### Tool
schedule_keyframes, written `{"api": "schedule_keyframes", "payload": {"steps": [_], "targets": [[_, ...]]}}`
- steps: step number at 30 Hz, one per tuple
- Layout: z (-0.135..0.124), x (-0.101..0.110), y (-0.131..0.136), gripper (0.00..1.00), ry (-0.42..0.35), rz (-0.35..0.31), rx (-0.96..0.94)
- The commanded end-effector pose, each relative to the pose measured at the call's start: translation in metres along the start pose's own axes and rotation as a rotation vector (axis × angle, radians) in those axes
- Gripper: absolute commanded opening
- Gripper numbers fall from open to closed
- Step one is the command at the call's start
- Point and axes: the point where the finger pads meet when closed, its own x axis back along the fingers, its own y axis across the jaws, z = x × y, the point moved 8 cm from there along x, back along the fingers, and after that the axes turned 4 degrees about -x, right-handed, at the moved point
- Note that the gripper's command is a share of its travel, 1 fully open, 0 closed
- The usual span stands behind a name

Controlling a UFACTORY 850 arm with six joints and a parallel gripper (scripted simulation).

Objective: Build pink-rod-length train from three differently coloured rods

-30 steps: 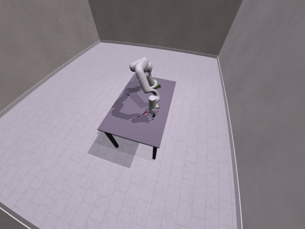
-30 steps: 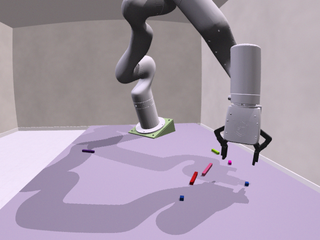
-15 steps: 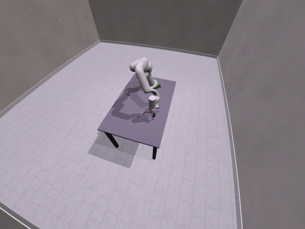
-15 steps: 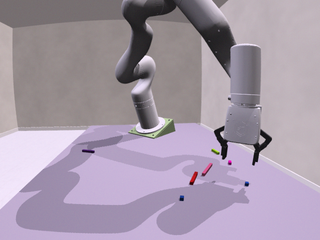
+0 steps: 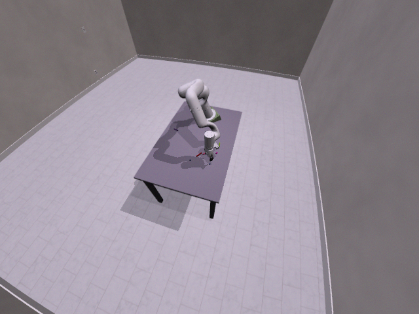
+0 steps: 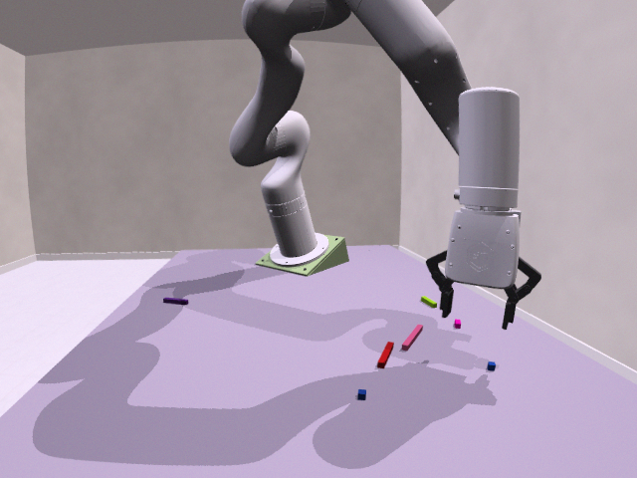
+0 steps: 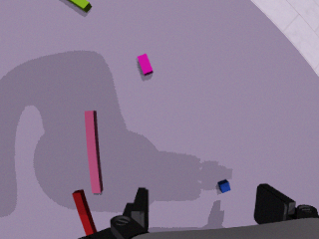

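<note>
My gripper [image 6: 476, 319] [image 7: 203, 204] is open and empty, hanging above the right side of the table. The pink rod [image 6: 412, 337] [image 7: 94, 150] lies flat on the table, and the red rod [image 6: 385, 354] [image 7: 84, 211] lies just past its near end, offset a little to the side. A small magenta rod [image 6: 457, 323] [image 7: 146, 64] lies below and between the fingers in the exterior view. A blue cube [image 6: 491, 365] [image 7: 223, 186] lies near the gripper, a second blue cube [image 6: 361, 393] nearer the front. A lime rod [image 6: 428, 301] lies farther back. A purple rod [image 6: 175, 301] lies far left.
The arm's green base plate [image 6: 328, 259] stands at the back of the purple table [image 6: 205, 370] [image 5: 189, 189]. The table's right edge [image 6: 581, 342] runs close beside the gripper. The arm casts broad shadows over the table.
</note>
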Motion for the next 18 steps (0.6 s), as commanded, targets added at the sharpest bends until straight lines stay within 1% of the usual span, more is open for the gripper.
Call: {"api": "schedule_keyframes", "payload": {"steps": [1,10,14,16,18], "targets": [[-0.0003,0.0010,0.0007,1.00,0.000,-0.002,0.000],[-0.0009,0.0010,0.0008,1.00,-0.001,-0.002,0.015],[-0.0040,0.0010,0.0012,1.00,-0.001,-0.002,0.104],[-0.0040,0.0010,0.0012,1.00,-0.001,-0.002,0.104],[-0.0069,0.0010,0.0016,1.00,-0.001,-0.002,0.185]]}}
